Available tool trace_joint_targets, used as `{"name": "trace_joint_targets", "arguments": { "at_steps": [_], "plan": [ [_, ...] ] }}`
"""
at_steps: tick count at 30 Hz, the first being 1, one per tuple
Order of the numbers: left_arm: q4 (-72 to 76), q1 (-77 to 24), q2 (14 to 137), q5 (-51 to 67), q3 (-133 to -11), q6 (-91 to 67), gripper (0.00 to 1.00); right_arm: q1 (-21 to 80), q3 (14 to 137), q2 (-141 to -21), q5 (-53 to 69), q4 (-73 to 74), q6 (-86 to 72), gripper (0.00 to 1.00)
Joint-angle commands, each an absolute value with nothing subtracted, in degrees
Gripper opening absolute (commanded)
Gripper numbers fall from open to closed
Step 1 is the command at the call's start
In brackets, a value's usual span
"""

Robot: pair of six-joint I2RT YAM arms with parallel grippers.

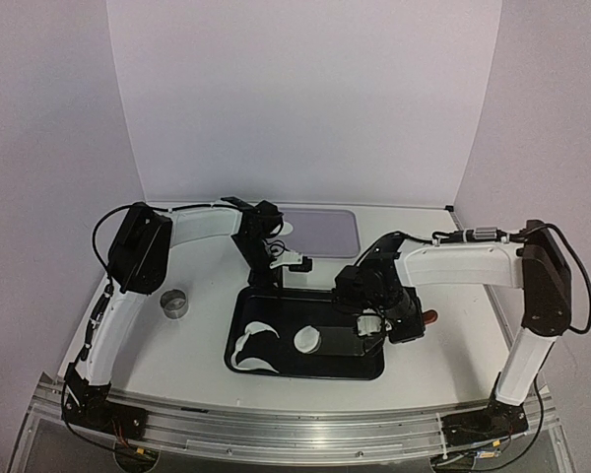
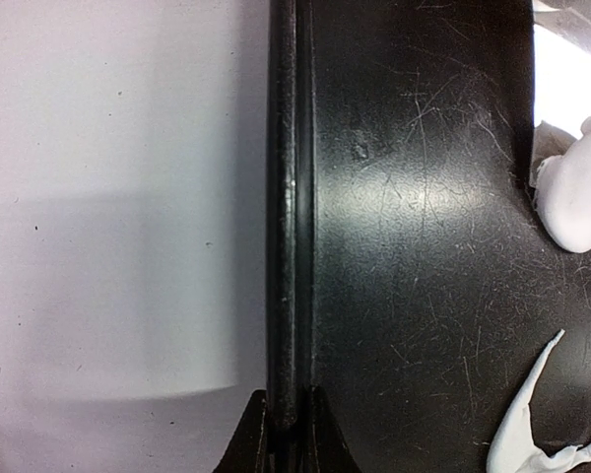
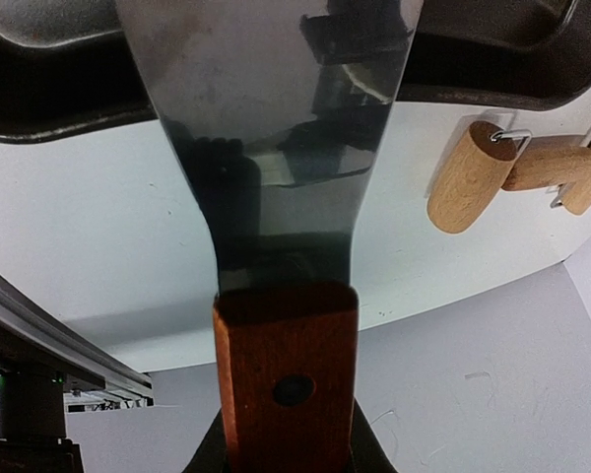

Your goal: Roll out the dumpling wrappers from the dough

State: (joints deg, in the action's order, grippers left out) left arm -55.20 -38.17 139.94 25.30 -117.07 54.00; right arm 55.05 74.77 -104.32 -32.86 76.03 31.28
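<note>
Both closed: left pincer [image 2: 287, 440] on the tray [image 1: 341, 363] rim, right pincer [image 3: 286, 451] on the scraper [image 3: 276, 148] handle.
One round dumpling wrapper [image 1: 305, 340] lies mid-tray; curved dough [image 1: 242, 350] strips lie at its left end.

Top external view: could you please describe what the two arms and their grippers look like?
The left arm and right arm match: white tubular links between boxy black joint housings, with thin black cables looping at the elbows. The left gripper and right gripper are black with small white parts. No markings are legible.
</note>
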Motion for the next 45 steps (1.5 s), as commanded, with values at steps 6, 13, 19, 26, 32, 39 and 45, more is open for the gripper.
{"name": "trace_joint_targets", "arguments": {
  "at_steps": [6,13,19,26,32,39,45],
  "plan": [
    [-50.6,-37.9,140.3,21.4,-120.7,54.9,0.00,53.6,80.8,-108.9,-34.7,80.5,30.0,0.00],
    [-50.6,-37.9,140.2,21.1,-121.0,54.7,0.00,55.7,75.6,-106.2,-35.8,81.3,31.1,0.00],
    [-50.4,-37.9,140.4,21.1,-121.1,54.8,0.00,57.6,76.5,-106.6,-35.2,81.7,30.9,0.00],
    [-50.3,-37.9,140.3,20.7,-120.8,54.8,0.00,59.4,76.6,-106.2,-33.2,81.5,31.4,0.00],
    [-50.1,-37.9,140.4,20.7,-120.7,54.8,0.00,61.0,76.6,-105.8,-30.7,81.0,32.2,0.00],
    [-50.1,-37.9,140.4,20.6,-120.5,54.8,0.00,61.1,76.4,-104.8,-27.4,79.5,33.2,0.00],
    [-50.0,-38.0,140.4,20.6,-120.5,54.8,0.00,61.0,76.2,-103.1,-22.3,77.0,33.6,0.00]
  ]
}}
